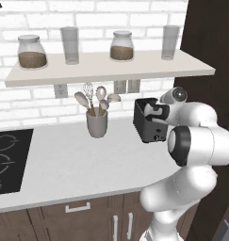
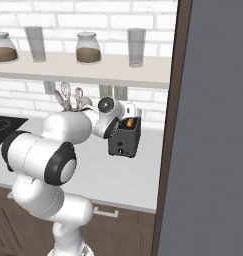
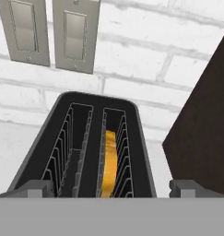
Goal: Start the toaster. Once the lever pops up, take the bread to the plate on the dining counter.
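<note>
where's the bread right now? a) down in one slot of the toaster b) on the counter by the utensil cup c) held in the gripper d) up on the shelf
a: the hand view shows the bread sunk in one slot of the toaster, the other slot bare.

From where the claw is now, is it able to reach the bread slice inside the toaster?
Probably yes. The open claw hangs right above the toaster, and the bread stands in the right-hand slot with nothing over it. It sits low between the wire guides, so the fingertips may fit tightly.
</note>
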Motion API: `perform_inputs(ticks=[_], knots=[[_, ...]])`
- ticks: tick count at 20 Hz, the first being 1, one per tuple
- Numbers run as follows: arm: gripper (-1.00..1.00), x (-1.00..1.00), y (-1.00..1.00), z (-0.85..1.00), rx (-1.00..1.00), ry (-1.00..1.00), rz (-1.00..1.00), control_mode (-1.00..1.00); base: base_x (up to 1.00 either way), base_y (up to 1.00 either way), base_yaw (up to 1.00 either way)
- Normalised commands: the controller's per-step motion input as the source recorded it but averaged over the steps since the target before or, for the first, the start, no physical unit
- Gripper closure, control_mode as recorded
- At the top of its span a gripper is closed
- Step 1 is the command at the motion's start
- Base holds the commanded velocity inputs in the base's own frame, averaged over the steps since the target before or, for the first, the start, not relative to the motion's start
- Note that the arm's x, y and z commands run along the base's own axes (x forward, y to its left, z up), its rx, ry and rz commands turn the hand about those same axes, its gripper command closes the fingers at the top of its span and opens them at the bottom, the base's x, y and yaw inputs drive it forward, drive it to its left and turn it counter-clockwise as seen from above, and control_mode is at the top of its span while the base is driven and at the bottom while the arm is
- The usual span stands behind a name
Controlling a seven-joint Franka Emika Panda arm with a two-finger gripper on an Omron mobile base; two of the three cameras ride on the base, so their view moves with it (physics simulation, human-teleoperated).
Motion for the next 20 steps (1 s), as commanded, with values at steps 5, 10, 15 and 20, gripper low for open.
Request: perform_inputs(ticks=[5, 10, 15, 20], knots=[[-1.00, 0.22, 0.00, 0.00, 0.00, 0.00, 0.00, -1.00, 0.00, 0.00, 0.00], [-1.00, 0.23, 0.00, -0.01, 0.00, 0.00, 0.00, -1.00, 0.00, 0.00, 0.00], [-1.00, 0.00, 0.00, -0.02, 0.00, 0.00, 0.00, -1.00, 0.00, 0.00, 0.00], [-1.00, 0.00, 0.00, 0.00, 0.00, 0.00, 0.00, -1.00, 0.00, 0.00, 0.00]])
